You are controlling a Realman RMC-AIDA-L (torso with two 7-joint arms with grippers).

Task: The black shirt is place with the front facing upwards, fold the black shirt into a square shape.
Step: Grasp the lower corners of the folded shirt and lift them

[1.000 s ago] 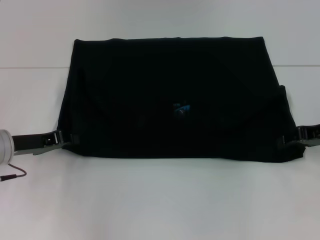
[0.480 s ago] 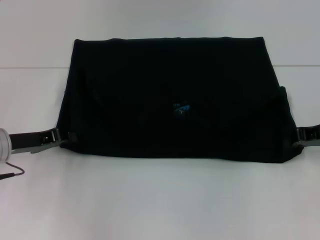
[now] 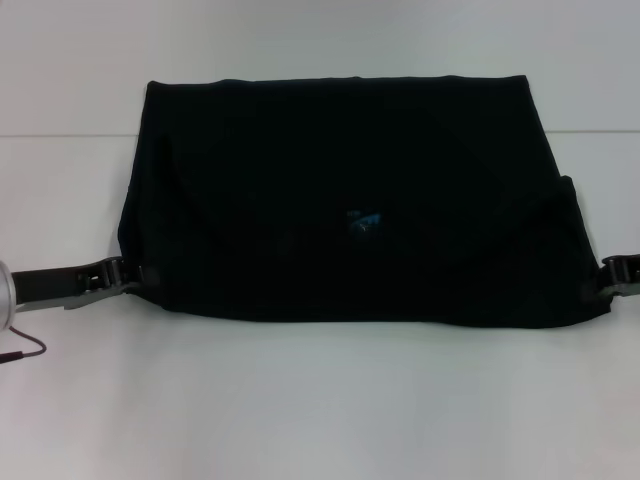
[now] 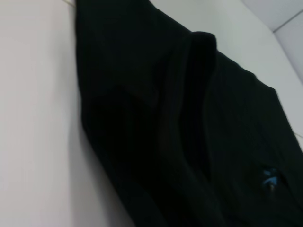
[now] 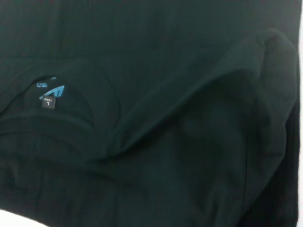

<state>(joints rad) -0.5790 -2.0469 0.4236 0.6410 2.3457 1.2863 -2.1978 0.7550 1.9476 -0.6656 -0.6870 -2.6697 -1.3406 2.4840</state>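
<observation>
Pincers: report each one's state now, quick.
Left pincer: at the black shirt's near left edge; gripping it.
Right pincer: at its near right corner; grip cannot be told.

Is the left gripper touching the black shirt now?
Yes. In the head view the left gripper meets the edge of the black shirt and is closed on it. The left wrist view shows only cloth and table.

Black shirt (image 3: 340,190): plain black; small blue neck label (image 3: 362,220). Table (image 3: 320,400): white.
</observation>
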